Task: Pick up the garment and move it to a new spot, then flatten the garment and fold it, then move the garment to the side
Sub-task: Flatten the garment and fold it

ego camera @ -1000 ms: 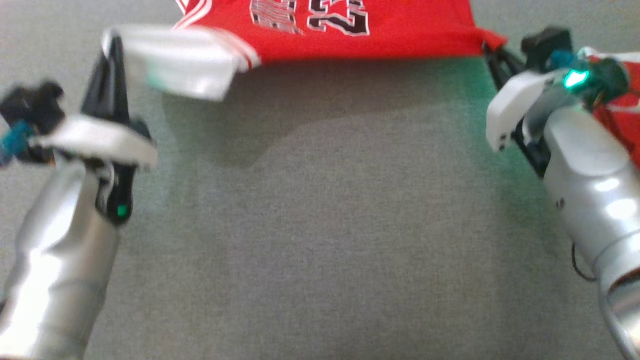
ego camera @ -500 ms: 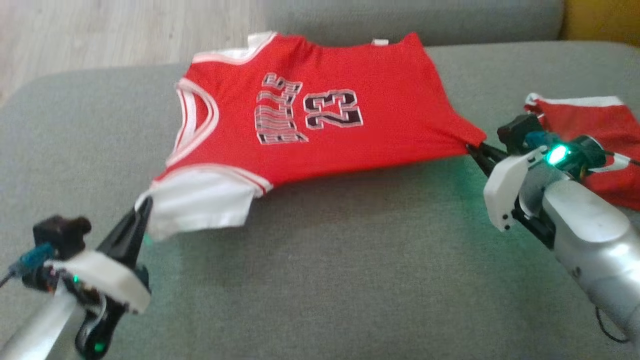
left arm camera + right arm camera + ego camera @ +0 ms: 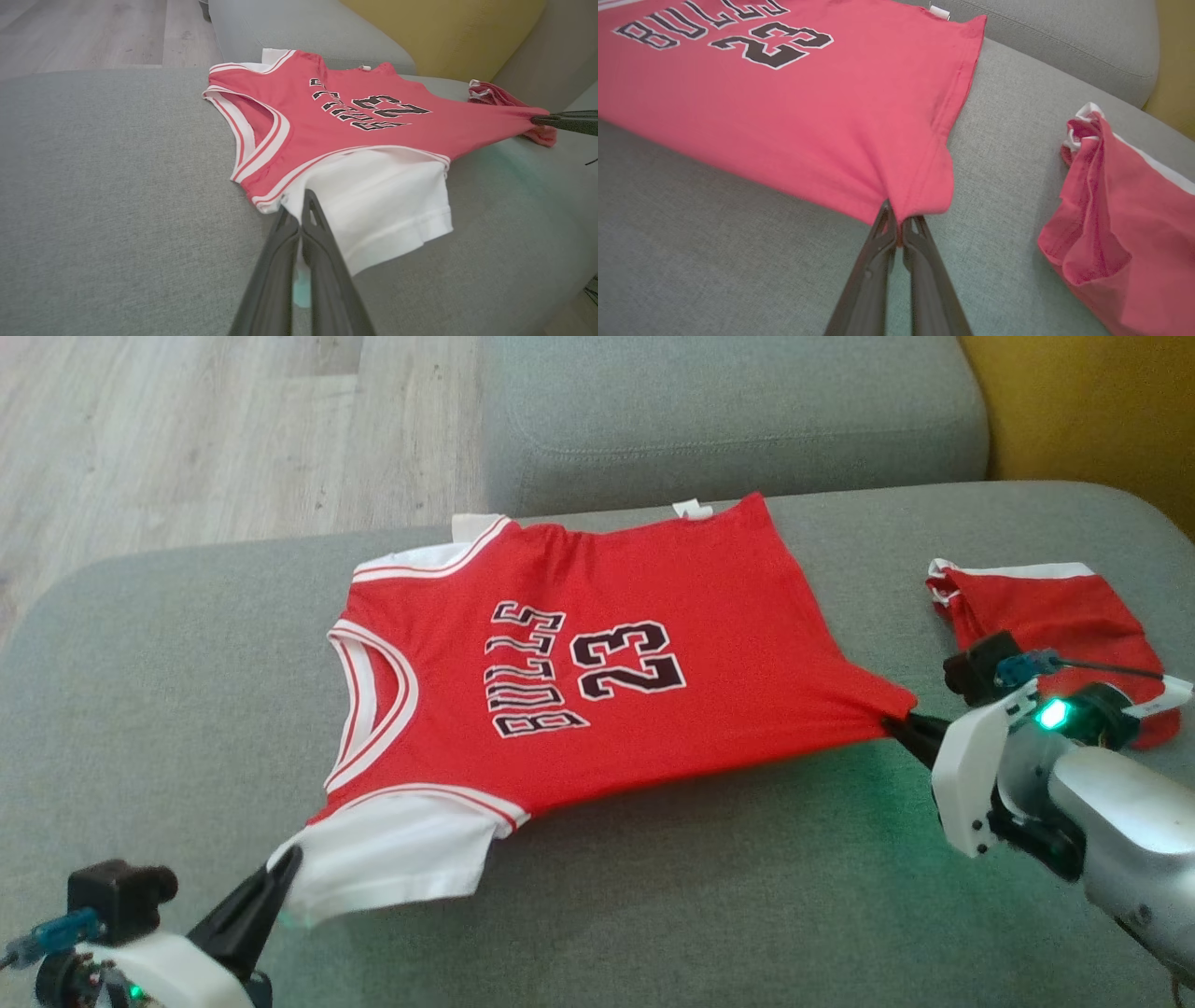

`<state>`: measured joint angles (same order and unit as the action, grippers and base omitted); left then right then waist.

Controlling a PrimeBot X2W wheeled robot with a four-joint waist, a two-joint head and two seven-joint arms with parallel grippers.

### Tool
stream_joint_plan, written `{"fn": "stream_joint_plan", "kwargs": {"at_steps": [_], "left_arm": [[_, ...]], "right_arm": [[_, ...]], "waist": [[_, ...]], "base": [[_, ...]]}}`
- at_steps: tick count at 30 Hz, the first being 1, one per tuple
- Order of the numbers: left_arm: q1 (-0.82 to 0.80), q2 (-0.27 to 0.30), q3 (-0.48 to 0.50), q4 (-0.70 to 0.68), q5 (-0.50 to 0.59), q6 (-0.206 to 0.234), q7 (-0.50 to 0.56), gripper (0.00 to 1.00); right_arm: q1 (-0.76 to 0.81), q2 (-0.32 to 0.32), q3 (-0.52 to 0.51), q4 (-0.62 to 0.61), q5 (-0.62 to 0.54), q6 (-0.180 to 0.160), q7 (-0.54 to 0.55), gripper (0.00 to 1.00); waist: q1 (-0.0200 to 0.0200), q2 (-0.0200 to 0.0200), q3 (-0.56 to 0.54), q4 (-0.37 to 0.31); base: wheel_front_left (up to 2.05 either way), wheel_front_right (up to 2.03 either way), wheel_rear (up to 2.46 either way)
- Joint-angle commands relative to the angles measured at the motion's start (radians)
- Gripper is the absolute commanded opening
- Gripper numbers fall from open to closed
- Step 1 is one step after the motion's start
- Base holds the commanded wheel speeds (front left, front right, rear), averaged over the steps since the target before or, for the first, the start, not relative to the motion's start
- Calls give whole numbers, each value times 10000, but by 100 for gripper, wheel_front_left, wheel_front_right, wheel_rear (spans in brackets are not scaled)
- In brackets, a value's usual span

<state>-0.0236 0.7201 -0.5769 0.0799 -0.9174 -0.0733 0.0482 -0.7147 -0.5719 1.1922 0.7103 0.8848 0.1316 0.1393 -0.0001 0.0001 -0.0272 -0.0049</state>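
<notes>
Garment, a red sleeveless basketball jersey (image 3: 597, 709) with white trim, a white sleeve and a black "BULLS 23" print, lies face up and spread across the wide grey fabric sofa cushion (image 3: 653, 915), its near edge stretched between the two grippers. Beside the jersey's hem end, apart from it, sits a smaller crumpled red cloth piece (image 3: 1036, 607) with a white band. At the jersey's white sleeve corner the left gripper (image 3: 286, 864) is clamped on the fabric. At the jersey's near hem corner the right gripper (image 3: 896, 726) pinches the red cloth, fingers pressed together.
</notes>
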Motion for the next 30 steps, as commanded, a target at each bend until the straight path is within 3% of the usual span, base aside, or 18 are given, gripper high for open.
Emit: {"fn": "stream_joint_plan", "kwargs": {"at_steps": [1,13,23,30], "left_arm": [[-343,623,605,-413,-108,136,61,0],[95,1113,466,-1426,-375,374,826,0],[-1254,1007,494,-921,-145,447,1441,0],[-3192,664,219,196,-18,302,2768,0]], "right_arm": [[86,-441,41,-366,358,-9,157,0],[255,-1414,568,-2110,1676,-9,1219,0],[-613,-1290,559,-2155,1705,-9,1237,0],[-1443,-986,454,-1628,1834,-9,1748,0]], "waist": [[1,-1,-64,-14],[1,-1,-42,16],[1,-1,771,182],[1,-1,1679,339]], "base": [[0,0,0],[0,0,0],[0,0,0],[0,0,0]]}}
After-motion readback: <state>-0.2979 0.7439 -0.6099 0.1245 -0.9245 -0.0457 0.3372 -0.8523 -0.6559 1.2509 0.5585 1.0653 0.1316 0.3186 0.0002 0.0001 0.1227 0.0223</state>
